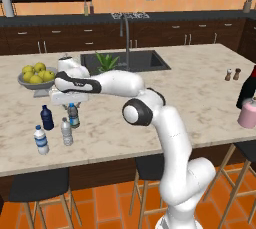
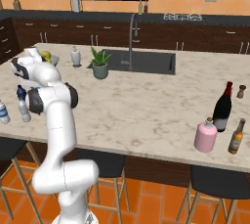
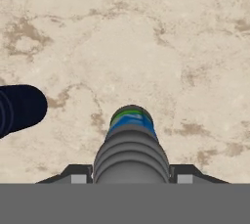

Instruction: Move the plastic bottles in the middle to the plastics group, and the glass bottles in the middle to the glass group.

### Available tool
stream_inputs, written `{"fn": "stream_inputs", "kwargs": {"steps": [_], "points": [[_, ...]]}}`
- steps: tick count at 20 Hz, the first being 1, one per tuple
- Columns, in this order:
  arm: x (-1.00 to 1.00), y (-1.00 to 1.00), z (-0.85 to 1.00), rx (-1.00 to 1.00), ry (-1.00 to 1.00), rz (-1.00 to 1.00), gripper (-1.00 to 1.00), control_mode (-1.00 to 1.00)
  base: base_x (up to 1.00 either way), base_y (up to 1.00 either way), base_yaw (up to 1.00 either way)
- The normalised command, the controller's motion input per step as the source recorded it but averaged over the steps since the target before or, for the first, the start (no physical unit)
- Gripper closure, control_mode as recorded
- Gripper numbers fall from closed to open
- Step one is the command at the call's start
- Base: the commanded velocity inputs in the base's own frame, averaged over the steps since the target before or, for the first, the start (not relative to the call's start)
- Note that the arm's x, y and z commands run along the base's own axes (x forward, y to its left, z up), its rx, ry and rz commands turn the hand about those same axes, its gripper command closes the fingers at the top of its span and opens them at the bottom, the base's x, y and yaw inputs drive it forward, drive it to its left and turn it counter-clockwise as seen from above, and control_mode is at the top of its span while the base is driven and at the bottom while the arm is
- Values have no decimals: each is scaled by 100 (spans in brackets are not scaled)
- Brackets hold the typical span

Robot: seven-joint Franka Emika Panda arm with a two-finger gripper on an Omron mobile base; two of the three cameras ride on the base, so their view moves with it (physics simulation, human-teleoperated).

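The blue-labelled plastic bottle (image 3: 131,142) is clamped between the fingers of the end effector (image 3: 131,175), upright on the marble desk (image 1: 165,98), just beside the navy bottle (image 1: 47,117). The clear-grey bottle (image 1: 66,131) is seen nearby.

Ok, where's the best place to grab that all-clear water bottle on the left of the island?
Grip its body just under the cap, coming straight down. The clear bottle stands upright and slim, with the blue-label bottle and white-capped bottle close beside it, so a sideways approach looks cramped.
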Motion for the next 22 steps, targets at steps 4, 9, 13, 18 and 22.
{"fn": "stream_inputs", "kwargs": {"steps": [4,9,13,18,22], "points": [[0,15,-18,0,0,0,100,-100,0,0,0],[0,0,-6,0,0,0,-100,-100,0,0,0],[0,0,0,0,0,0,-100,-100,0,0,0],[-5,-5,7,0,0,0,-100,-100,0,0,0],[-20,-6,39,1,0,0,-100,-100,0,0,0]]}}
